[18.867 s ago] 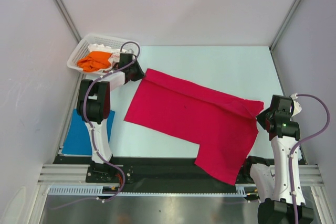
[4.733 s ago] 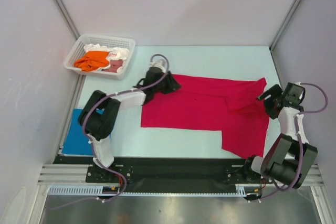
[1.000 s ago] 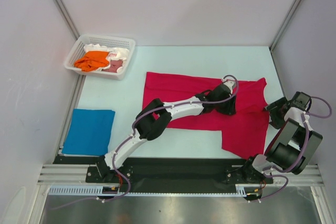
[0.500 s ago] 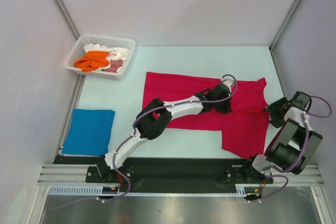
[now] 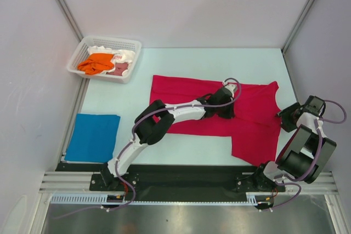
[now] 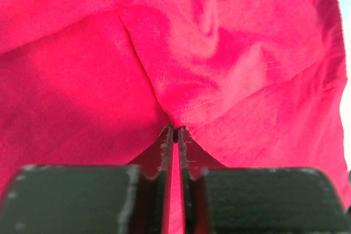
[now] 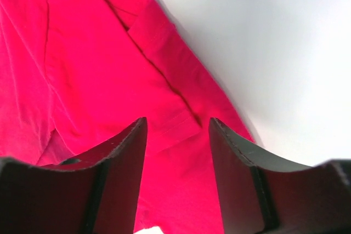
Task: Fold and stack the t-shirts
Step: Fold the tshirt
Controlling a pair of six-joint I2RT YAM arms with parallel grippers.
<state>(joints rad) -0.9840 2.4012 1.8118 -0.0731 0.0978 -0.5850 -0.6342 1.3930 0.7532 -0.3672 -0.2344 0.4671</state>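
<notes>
The crimson-red t-shirt (image 5: 181,89) lies spread across the middle of the table, one part hanging down towards the near right. My left arm reaches over it. The left gripper (image 5: 225,107) sits on the shirt's right half, and in the left wrist view that gripper (image 6: 175,130) is shut on a small pinched-up fold of red cloth (image 6: 219,53). My right gripper (image 5: 285,117) is at the shirt's right edge. Its jaws (image 7: 178,127) stand open over a hemmed sleeve (image 7: 164,119), holding nothing. A folded blue t-shirt (image 5: 93,137) lies flat at the near left.
A white lattice basket (image 5: 109,40) at the far left holds an orange shirt (image 5: 97,63), a pink one (image 5: 120,69) and a white one (image 5: 126,55). Grey walls close in both sides. Bare table (image 7: 274,36) shows right of the sleeve.
My left gripper has closed on a fold of the red shirt and drawn back a little to the left. The right jaws have narrowed slightly; that arm has stayed put.
</notes>
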